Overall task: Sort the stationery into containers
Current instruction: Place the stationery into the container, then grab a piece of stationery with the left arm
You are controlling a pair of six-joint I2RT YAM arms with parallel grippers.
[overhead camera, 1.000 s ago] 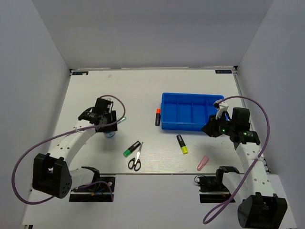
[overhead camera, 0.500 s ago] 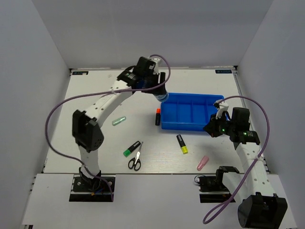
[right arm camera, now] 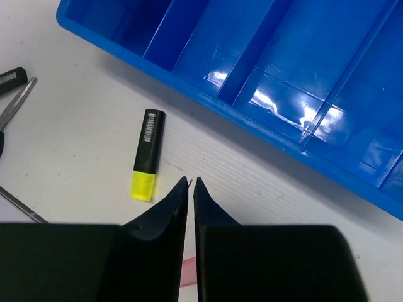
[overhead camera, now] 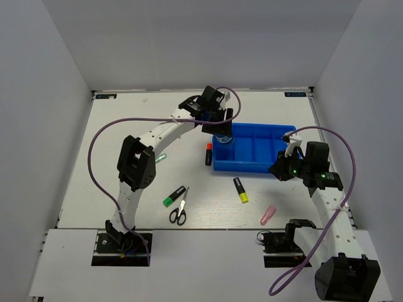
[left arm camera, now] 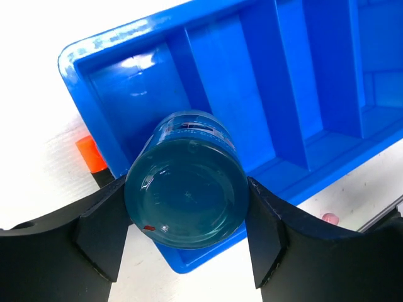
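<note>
My left gripper [overhead camera: 220, 131] is shut on a round translucent teal jar [left arm camera: 186, 189] and holds it over the left end compartment of the blue tray [overhead camera: 255, 146], also in the left wrist view [left arm camera: 289, 94]. My right gripper [overhead camera: 275, 170] is shut and empty, just outside the tray's front right corner; its tips [right arm camera: 191, 181] hover above the table beside the yellow-capped highlighter [right arm camera: 146, 154]. On the table lie an orange-capped highlighter [overhead camera: 208, 153] against the tray's left wall, the yellow one [overhead camera: 240, 189], a green-capped one [overhead camera: 174, 196], scissors [overhead camera: 179, 208], a pink one [overhead camera: 268, 215] and a pale green one [overhead camera: 160, 157].
The left arm arches over the table's left half, partly covering the pale green highlighter. Grey walls close in the table on the left, the back and the right. The tray's compartments [right arm camera: 252, 69] hold nothing that I can see.
My left arm has swung from the table's left side across to the tray's left end, carrying the teal jar. The right arm has not moved.
</note>
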